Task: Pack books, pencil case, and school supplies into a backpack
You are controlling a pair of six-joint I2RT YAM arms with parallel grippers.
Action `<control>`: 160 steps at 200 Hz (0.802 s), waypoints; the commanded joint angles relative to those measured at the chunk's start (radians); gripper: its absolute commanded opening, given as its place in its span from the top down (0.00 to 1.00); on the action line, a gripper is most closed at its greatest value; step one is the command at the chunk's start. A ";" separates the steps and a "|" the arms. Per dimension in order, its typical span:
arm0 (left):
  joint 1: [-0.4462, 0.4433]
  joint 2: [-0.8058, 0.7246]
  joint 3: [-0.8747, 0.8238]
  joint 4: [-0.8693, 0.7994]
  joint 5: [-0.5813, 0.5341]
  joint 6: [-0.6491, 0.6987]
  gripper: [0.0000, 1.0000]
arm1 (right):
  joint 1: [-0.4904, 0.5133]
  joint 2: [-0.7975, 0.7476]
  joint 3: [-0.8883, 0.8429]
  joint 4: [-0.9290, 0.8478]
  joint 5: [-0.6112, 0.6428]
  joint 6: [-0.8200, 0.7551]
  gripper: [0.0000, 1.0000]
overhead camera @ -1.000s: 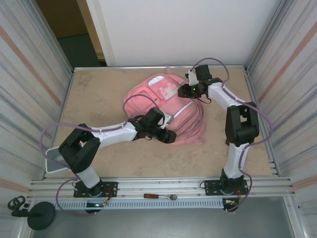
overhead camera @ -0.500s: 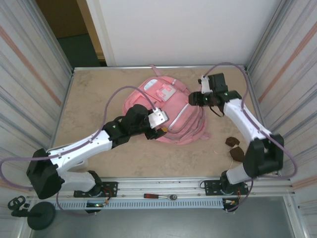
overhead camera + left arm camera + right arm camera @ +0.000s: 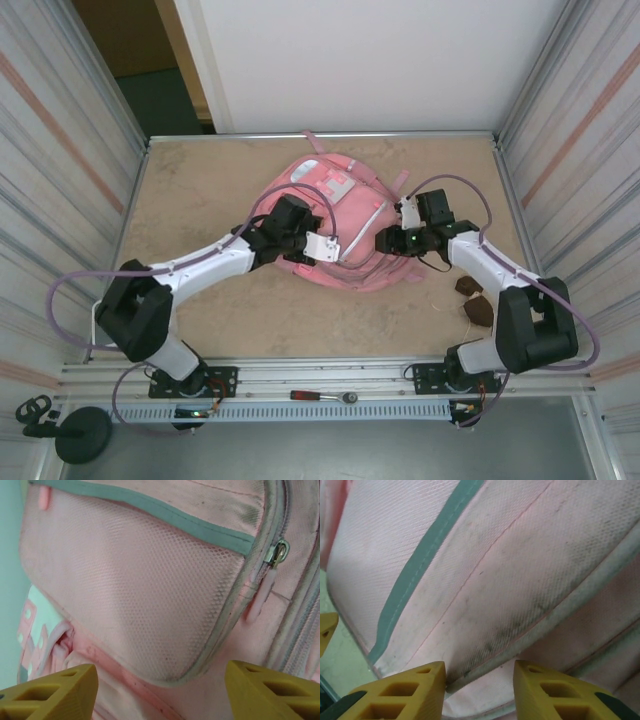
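The pink backpack [image 3: 345, 215] lies flat in the middle of the table, its white and clear pocket patches toward the far side. My left gripper [image 3: 318, 246] hovers over its near left part, jaws wide open. In the left wrist view the left gripper [image 3: 160, 695] frames a pink mesh pocket [image 3: 135, 590], with a zipper pull [image 3: 278, 555] to the right. My right gripper [image 3: 386, 240] is at the backpack's right side. In the right wrist view the right gripper [image 3: 480, 690] stands open, straddling a grey-edged fabric seam [image 3: 535, 630]. Books, pencil case and supplies are out of view.
Two small dark brown pieces [image 3: 468, 286] [image 3: 480, 310] lie on the table right of the backpack, under the right arm. A red-handled tool [image 3: 325, 396] rests on the front rail. A grey tray [image 3: 102, 325] peeks out behind the left arm's base. Striped curtains close in both sides.
The right gripper has swung from the backpack's far right corner down toward its near right side. The left gripper has shifted slightly farther onto the backpack, and the left elbow has folded back.
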 commanded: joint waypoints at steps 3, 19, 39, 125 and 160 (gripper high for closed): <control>-0.001 0.053 0.050 -0.043 -0.002 0.114 0.35 | -0.033 0.055 0.041 0.031 -0.017 0.002 0.65; -0.004 0.083 0.066 -0.043 -0.006 0.134 0.38 | -0.050 0.090 0.077 0.028 -0.013 -0.014 0.68; -0.013 0.112 0.084 -0.039 -0.012 0.157 0.42 | -0.071 0.154 0.143 0.010 -0.025 -0.038 0.72; -0.039 0.226 0.147 -0.029 0.036 0.058 0.73 | -0.080 0.348 0.440 -0.116 0.006 -0.088 0.73; -0.045 0.233 0.198 -0.066 0.072 -0.050 0.86 | -0.084 0.259 0.414 -0.149 0.067 -0.098 0.67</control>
